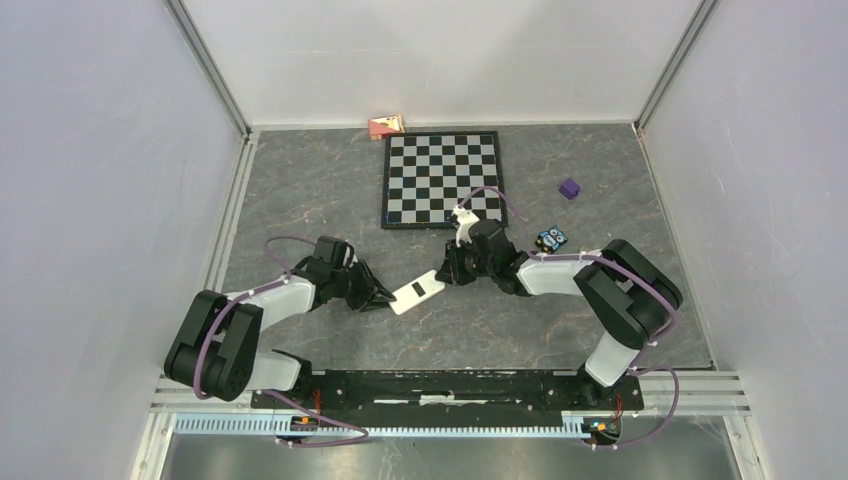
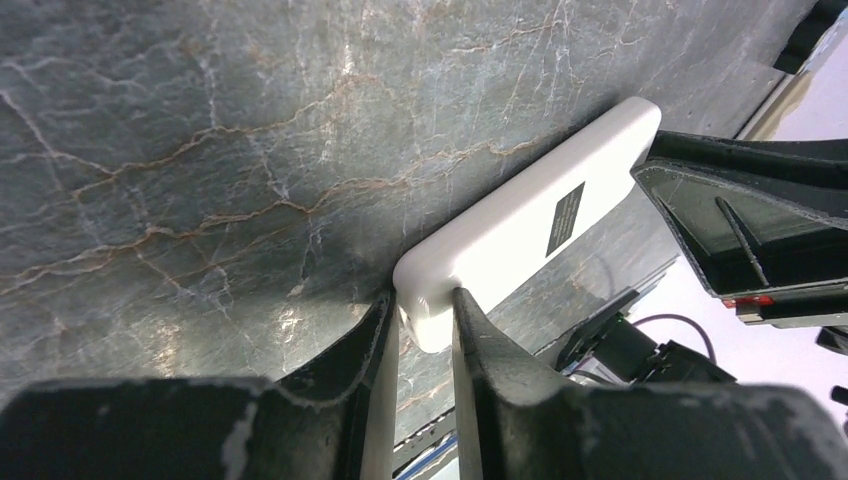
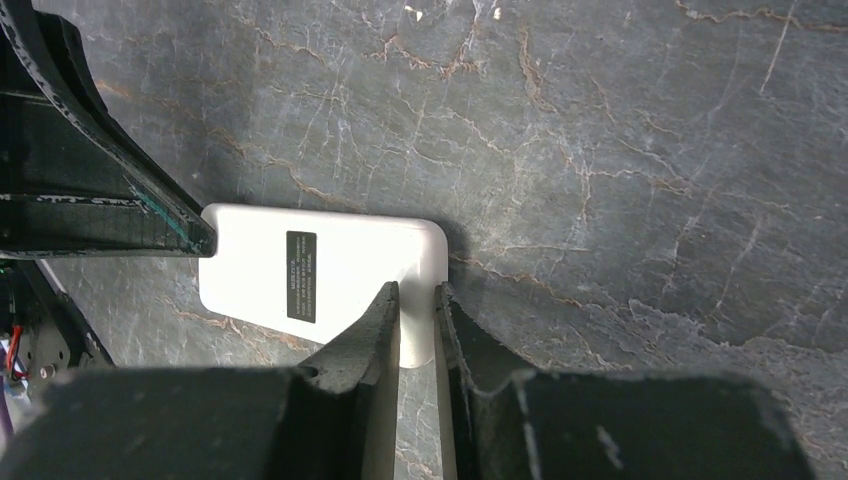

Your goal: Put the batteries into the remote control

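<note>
A small dark item with blue and yellow markings point(image 1: 551, 239) is sitting on the grey marbled tabletop point(image 1: 300, 190) just beside the right arm point(image 1: 560, 272), and it is too small to tell whether it is holding anything. A red and cream box point(image 1: 386, 125) is resting against the back wall, its contents not showing. The remote control point(image 1: 418, 293) is lying near the middle of the tabletop between the two arms, set at a slant with one short end pointing toward each. It is looking white, flat and slim with rounded corners, and a small dark rectangular label point(image 3: 301, 276) is showing on its upturned face. The left jaws are clenching narrowly on the end nearest the left arm point(image 1: 280, 295), with the dark fingers point(image 2: 365, 350) pressing on either side of a rounded corner. The right jaws are grasping the opposite end in the same way, their fingers point(image 3: 355, 335) straddling a corner of the white body. A black and white chessboard point(image 1: 443, 178) is lying behind the remote control, near the back wall, and a purple cube point(image 1: 569, 188) is sitting to its right, well apart from the remote control. Bare marbled surface is lying open in front of the remote control and to its left, with white walls and metal rails bounding the tabletop on three sides.
</note>
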{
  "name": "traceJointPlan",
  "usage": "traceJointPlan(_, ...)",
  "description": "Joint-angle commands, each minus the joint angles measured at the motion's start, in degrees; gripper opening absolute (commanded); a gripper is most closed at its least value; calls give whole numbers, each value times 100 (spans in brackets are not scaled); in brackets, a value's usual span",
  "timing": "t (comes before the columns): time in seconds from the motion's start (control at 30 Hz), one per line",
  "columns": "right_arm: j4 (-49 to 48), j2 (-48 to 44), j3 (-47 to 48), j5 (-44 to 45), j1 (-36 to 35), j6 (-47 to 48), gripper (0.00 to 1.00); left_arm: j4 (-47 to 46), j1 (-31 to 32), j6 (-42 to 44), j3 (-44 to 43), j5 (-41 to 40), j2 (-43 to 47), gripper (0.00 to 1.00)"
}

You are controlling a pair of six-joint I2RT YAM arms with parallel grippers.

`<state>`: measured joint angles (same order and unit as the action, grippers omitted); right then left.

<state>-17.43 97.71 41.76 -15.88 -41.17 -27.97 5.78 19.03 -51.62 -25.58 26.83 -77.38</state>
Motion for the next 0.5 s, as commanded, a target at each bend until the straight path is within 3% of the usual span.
traceJointPlan(0.0,7,91,-303,-576,-486,-418,18,-558,33,-455,254,-10,-138,26)
traceJointPlan(0.27,187,-52,-111,-495,-735,-421,18,-707,27,-469,89,-291,-235,25)
traceJointPlan(0.47,1728,-410,685,840,-429,276,41,455,-59,-106,-248,-1285,243,40)
